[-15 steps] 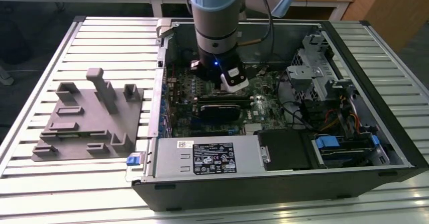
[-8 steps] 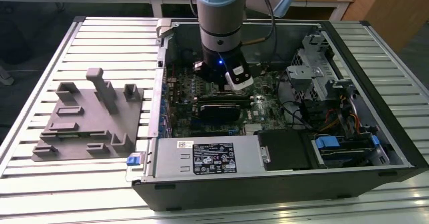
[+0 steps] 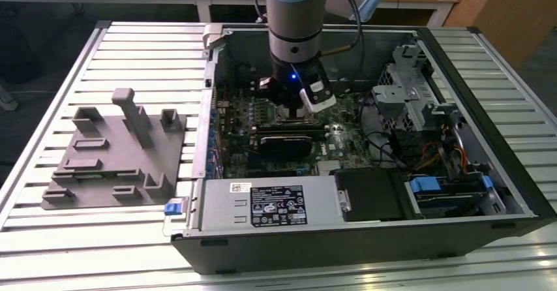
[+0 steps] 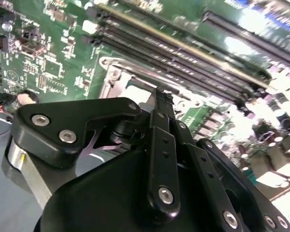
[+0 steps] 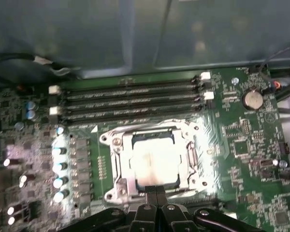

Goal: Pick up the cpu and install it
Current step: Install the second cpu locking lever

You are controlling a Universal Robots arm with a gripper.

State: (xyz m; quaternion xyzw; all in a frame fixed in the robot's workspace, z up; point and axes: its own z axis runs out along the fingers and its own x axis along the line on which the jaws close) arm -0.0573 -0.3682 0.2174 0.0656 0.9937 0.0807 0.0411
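Pincer, fingers pressed together, hovers over the cpu seated in its motherboard socket.

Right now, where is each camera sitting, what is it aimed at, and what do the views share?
Exterior view: off the arm, looking down on the open PC case; arm and tool over the motherboard.
First wrist view: on the arm, facing the socket with the cpu in it; fingers shut.
Second wrist view: behind the tool, slanting across RAM slots.
Both wrist views share socket and slots.
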